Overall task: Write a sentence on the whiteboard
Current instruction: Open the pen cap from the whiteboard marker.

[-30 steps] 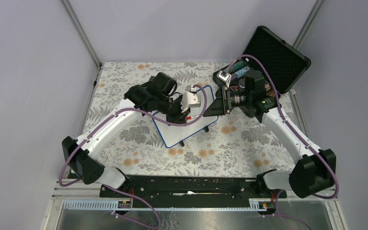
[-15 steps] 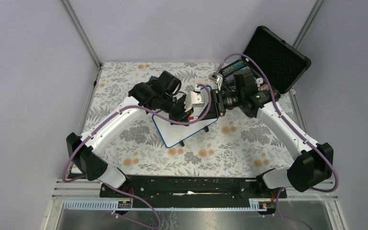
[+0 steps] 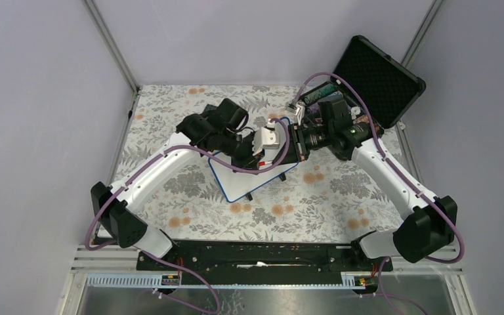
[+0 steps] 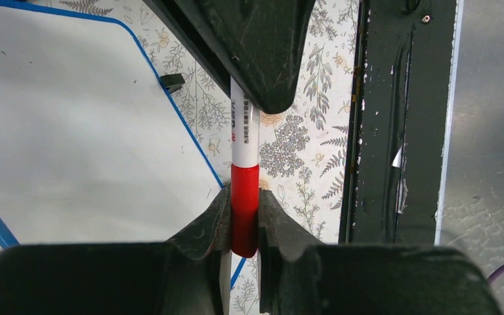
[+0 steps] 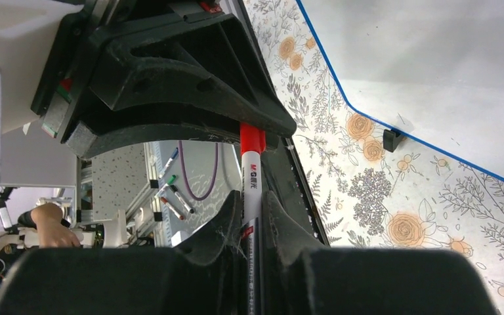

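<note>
The whiteboard point(image 3: 252, 178), white with a blue rim, lies tilted at the table's middle; it also shows in the left wrist view point(image 4: 72, 131) and the right wrist view point(image 5: 433, 59). No sentence shows on the parts of the board in view. A marker point(image 4: 244, 141) with a white barrel and a red cap point(image 4: 244, 203) hangs above the board's middle. My left gripper point(image 4: 244, 197) is shut on the red cap. Facing it tip to tip, my right gripper point(image 5: 251, 200) is shut on the white barrel point(image 5: 249, 187). In the top view the two grippers point(image 3: 277, 144) meet.
An open black case point(image 3: 377, 79) with small items stands at the back right, close behind the right wrist. A black rail point(image 3: 256, 252) runs along the near edge. The board's little black foot point(image 5: 391, 138) stands on the floral cloth. Spare markers point(image 5: 170, 187) lie beyond the table.
My right gripper has closed on the marker's barrel. The left arm shifted slightly right, its grip on the cap unchanged.
</note>
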Controlling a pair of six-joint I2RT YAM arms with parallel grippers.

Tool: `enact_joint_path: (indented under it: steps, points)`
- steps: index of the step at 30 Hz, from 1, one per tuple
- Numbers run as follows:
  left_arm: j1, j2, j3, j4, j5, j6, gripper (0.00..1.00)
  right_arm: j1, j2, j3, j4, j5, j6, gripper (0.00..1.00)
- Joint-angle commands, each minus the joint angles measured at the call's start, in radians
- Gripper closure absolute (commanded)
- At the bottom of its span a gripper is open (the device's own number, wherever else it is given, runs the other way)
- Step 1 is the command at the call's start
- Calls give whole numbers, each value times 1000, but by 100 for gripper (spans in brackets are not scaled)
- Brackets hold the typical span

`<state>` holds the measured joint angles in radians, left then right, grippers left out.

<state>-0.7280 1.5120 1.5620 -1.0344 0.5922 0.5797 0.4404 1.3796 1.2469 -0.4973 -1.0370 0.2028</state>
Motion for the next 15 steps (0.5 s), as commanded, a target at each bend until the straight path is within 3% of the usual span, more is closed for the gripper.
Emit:
enact_joint_path:
  steps: [1, 15]
  points:
    - [33, -69, -34, -13, -1, 32, 100, -15, -12, 72, -70, -11, -68, 100]
    - [185, -211, -118, -143, 11, 102, 100, -213, 19, 238, -311, -110, -262, 100]
